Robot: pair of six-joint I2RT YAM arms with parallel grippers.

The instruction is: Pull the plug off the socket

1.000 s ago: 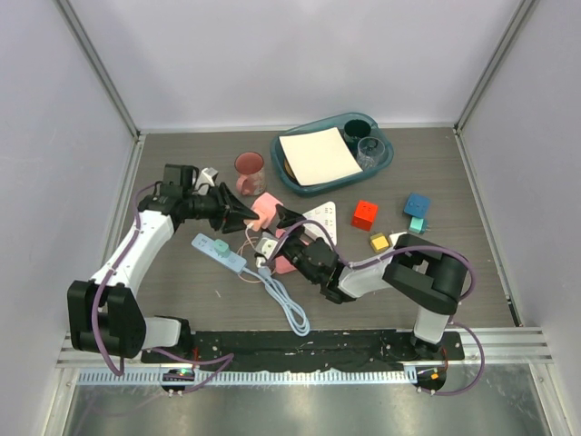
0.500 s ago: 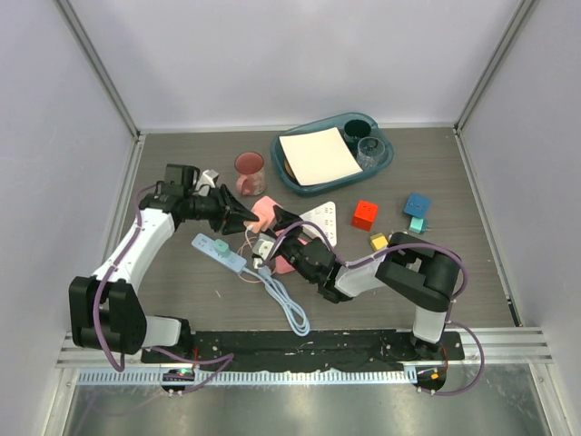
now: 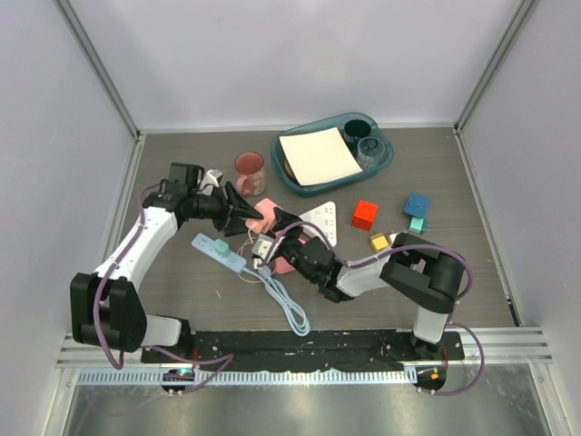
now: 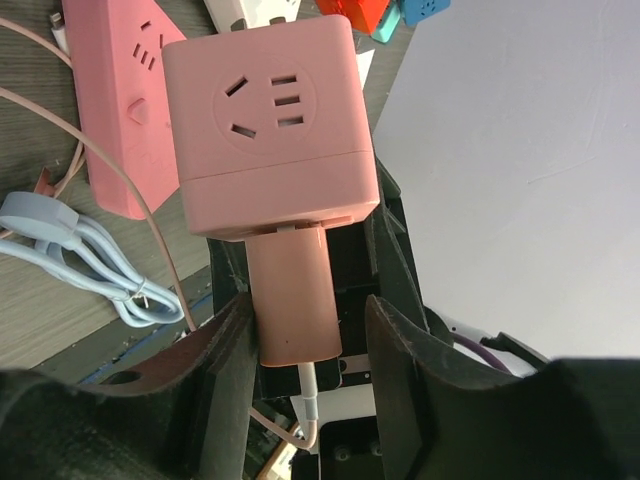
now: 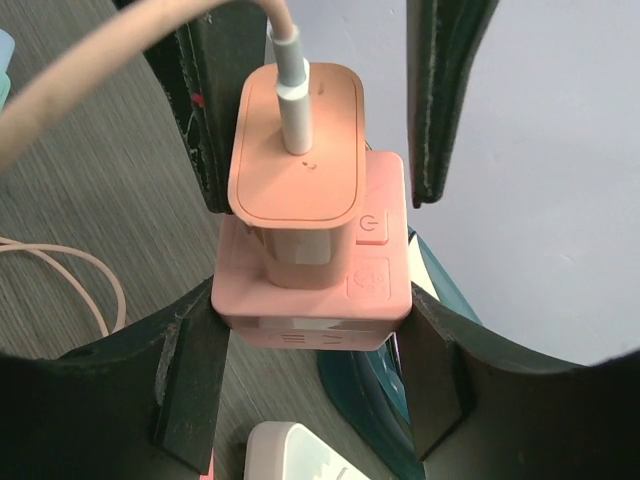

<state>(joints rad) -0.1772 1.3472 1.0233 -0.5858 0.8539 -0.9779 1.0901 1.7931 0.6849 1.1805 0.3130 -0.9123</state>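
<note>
**Plug seated in the pink cube socket, held off the table between the two grippers**

The socket (image 4: 270, 120) here is a pink cube with outlet holes on its faces. It is raised above the table (image 3: 454, 182), left of centre, between the two arms. The plug (image 4: 295, 290), a pink oblong adapter, sits pushed into one face of the cube. No gap shows where the two meet. A thin pink cord (image 5: 291, 100) leaves the plug's outer end.

The right gripper (image 5: 312, 325) has its fingers pressed on two opposite sides of the socket and carries it. The left gripper (image 4: 308, 312) comes from the other side, and its fingers straddle the plug. In both wrist views one finger lies against the plug's side, while the other stands a little off it with a gap between. So the left fingers are apart, not clamped.

A pale-blue power strip (image 3: 218, 250) lies flat on the table just below the grippers, with its thick cord looped toward the near edge. A flat pink strip (image 4: 110, 120) lies on the table beneath the raised cube
</note>
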